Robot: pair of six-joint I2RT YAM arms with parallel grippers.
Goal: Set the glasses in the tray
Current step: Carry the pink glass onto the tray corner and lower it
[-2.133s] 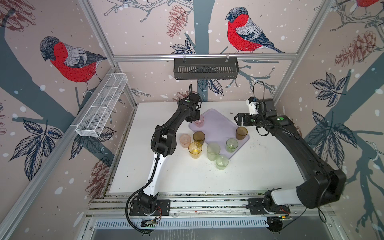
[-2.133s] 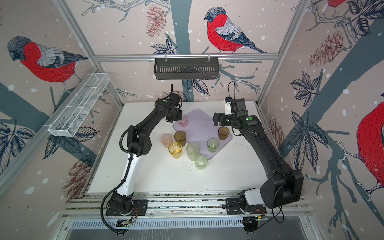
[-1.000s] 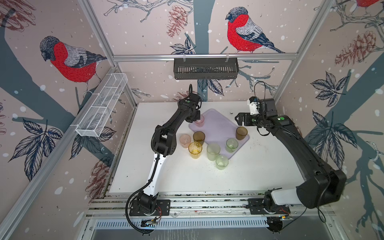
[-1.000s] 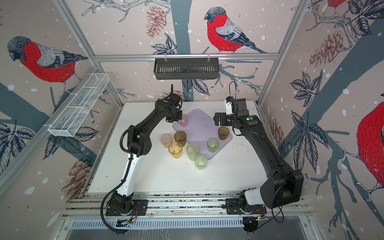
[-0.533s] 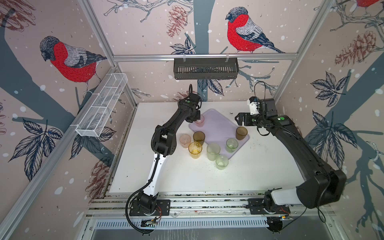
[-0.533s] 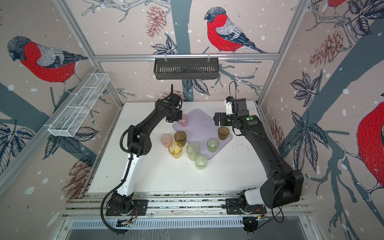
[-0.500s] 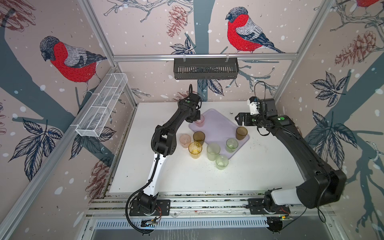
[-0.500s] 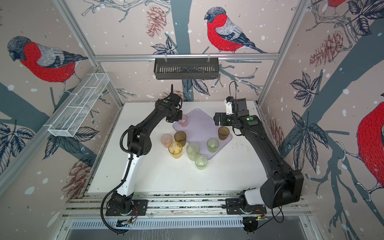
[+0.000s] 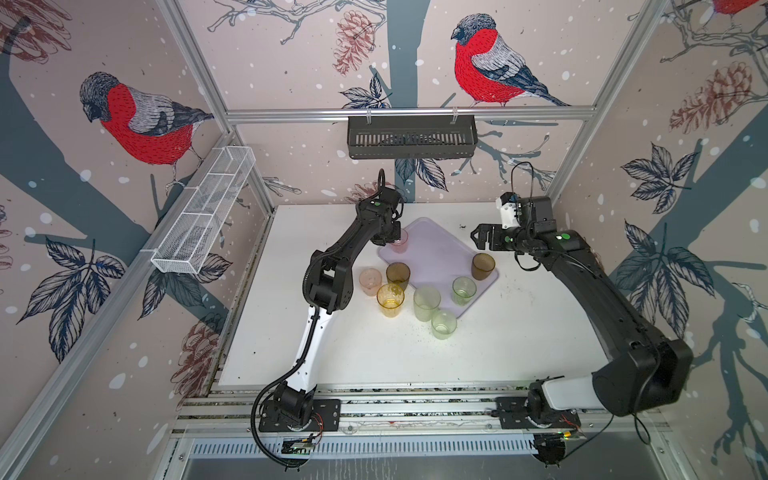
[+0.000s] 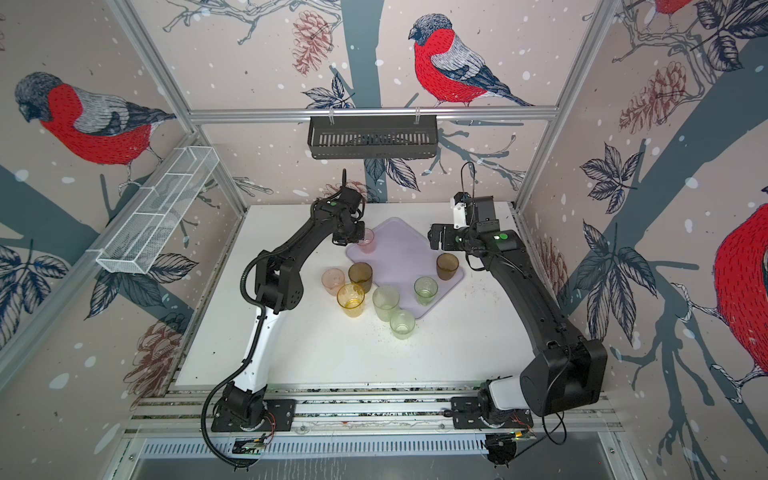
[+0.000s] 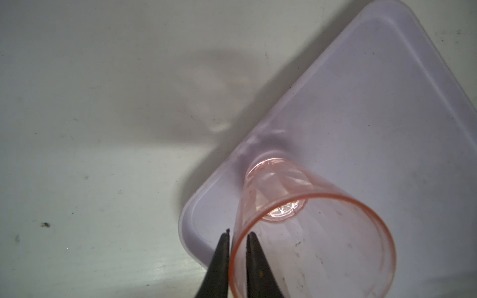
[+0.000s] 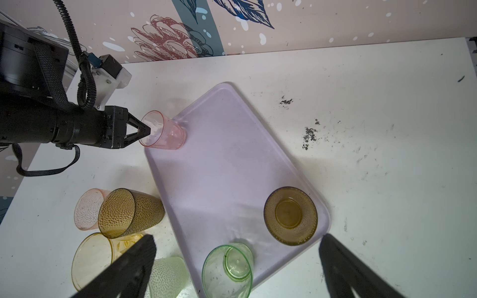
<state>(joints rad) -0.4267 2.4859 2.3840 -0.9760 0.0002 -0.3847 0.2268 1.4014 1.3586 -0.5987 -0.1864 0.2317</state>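
Both top views look steeply down over the whole table [image 9: 415, 365]. The left wrist camera sits close above one tray [image 11: 387, 103] corner; the right wrist camera, farther off, shares it.

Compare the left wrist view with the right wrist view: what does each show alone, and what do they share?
Left wrist only: left gripper tips astride the rim of the pink glass, one inside, one outside. Right wrist only: the open right gripper, a brown glass and a green glass on the tray, an amber glass on the table. Both: the pink glass upright by the tray's rim.
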